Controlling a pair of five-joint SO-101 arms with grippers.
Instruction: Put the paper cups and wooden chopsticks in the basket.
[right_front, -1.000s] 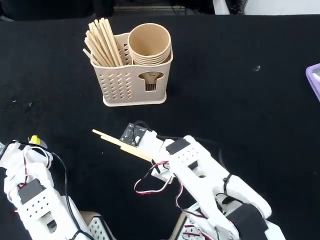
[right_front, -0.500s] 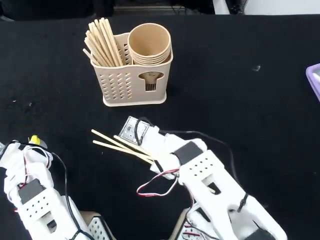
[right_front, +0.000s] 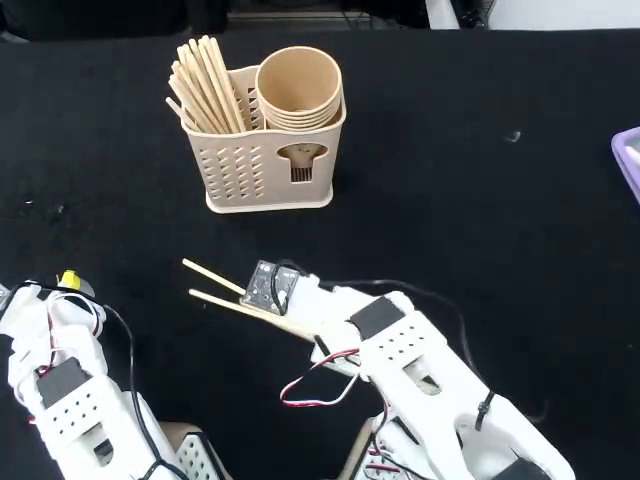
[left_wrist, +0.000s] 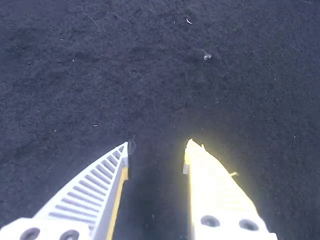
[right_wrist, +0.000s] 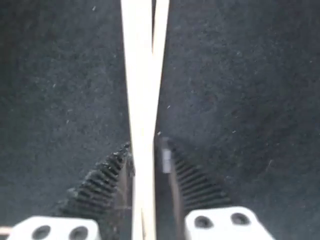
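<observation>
The right gripper (right_front: 292, 318) sat low over the black table (right_front: 480, 230), in front of the basket (right_front: 265, 170) and a little apart from it. It was opening slightly around a pair of chopsticks (right_front: 222, 290). In the right wrist view the two ribbed fingers (right_wrist: 107, 172) stood on either side of the pair of chopsticks (right_wrist: 142, 75), with the sticks running straight out past the tips of the right gripper (right_wrist: 145, 150). From above, the free ends pointed away to the left and spread apart from each other, one stick a touch nearer the basket than the other. Whether those ends rested on the table or hung just over it, I could not tell.

Over at the near left corner, the left gripper (right_front: 68, 282) was parked. Its wrist view showed the left gripper (left_wrist: 156, 147) partly open, with bare black table between its fingers.

At the back, the basket stood upright. A stack of paper cups (right_front: 298, 88) filled its right compartment, and a bundle of chopsticks (right_front: 205, 85) leaned in the left one. A purple object (right_front: 628, 160) peeked in at the far right edge.
</observation>
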